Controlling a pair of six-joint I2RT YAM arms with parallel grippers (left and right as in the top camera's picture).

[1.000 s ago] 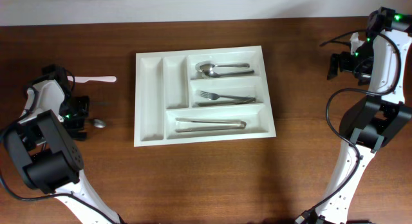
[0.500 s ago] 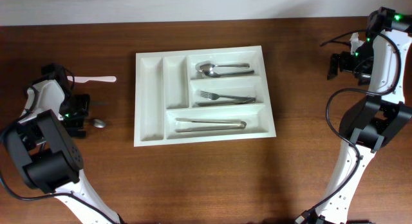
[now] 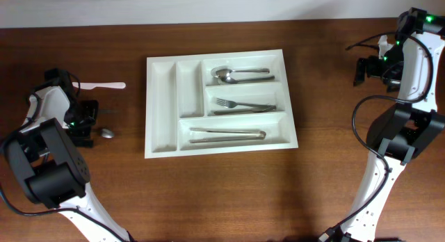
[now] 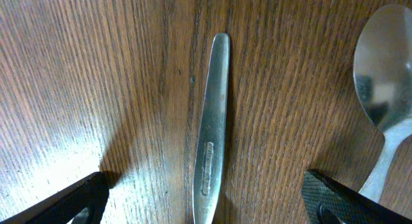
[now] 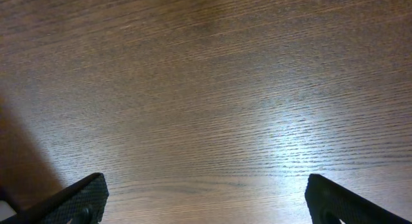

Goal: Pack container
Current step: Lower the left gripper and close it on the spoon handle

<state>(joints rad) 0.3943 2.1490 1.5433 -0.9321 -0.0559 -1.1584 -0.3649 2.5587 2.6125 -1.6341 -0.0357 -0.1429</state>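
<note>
1. The container (image 3: pixel 160 106), a big white tray, lies flat at the middle of the wooden table (image 3: pixel 222 193), well apart from both arms
2. Its two narrow upright compartments on the left side show only bare white plastic
3. Of the three long compartments, the far one holds spoons (image 3: pixel 240 74), the middle one a fork (image 3: pixel 242 104), and the near one a pair of metal tongs (image 3: pixel 227 134); all lie lengthwise along their compartments
4. The left gripper (image 4: pixel 206 205) hangs low over the table at the left edge with its jaws spread wide, gripping nothing; a metal handle (image 4: pixel 211 134) lies on the wood between the two fingers, clear of both
5. A loose spoon (image 4: pixel 385 89) lies just beside that handle, its own handle near the right-hand finger (image 4: pixel 338 198); whether they touch cannot be told
6. The right gripper (image 5: pixel 206 205) is at the far right of the table, jaws fully apart, with only bare wood between the fingers
7. A white plastic utensil (image 3: pixel 104 85) lies on the table beyond the left arm; its type is too small to make out
8. In both wrist views only the finger ends show at the bottom corners, and the lower ends of the handle and the loose spoon are cut off by the frame edge
9. From overhead the left arm covers most of the cutlery beneath it, leaving only a spoon bowl showing
</note>
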